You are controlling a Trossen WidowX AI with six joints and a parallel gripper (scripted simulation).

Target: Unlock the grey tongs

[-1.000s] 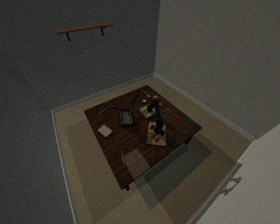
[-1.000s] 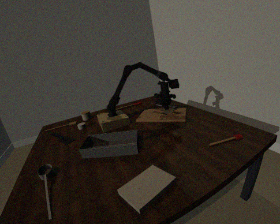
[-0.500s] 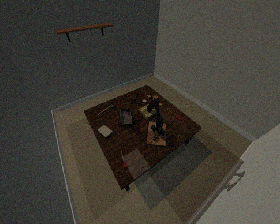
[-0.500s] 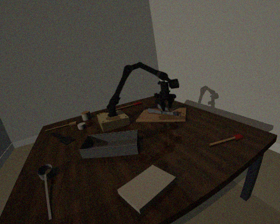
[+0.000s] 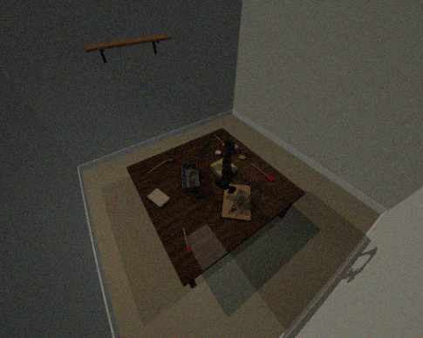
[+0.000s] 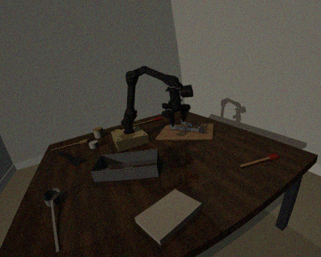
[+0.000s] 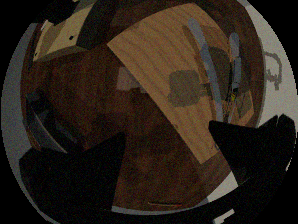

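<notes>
The grey tongs (image 6: 194,128) (image 7: 212,70) lie on the wooden board (image 5: 235,214) (image 6: 164,135) (image 7: 145,47). In the wrist view their two arms stand apart in a narrow V, with a gap between the tips, and come together toward my right finger, which hides the hinge end. My gripper (image 6: 178,122) (image 7: 169,131) is open and empty, pointing down low at the board's near side. In the wrist view the tongs are not between the fingers; they lie toward and beyond the right finger. The roasting tin (image 6: 128,175) stands apart from the board, with no tongs across it.
A pale flat block (image 5: 159,198) (image 6: 168,215) lies in front of the tin. A red-tipped stick (image 6: 259,161) lies at the right in the exterior view. A ladle-like tool (image 6: 54,225) lies at the left. Small round pots (image 6: 98,133) stand to the left of the arm's base block (image 6: 132,142).
</notes>
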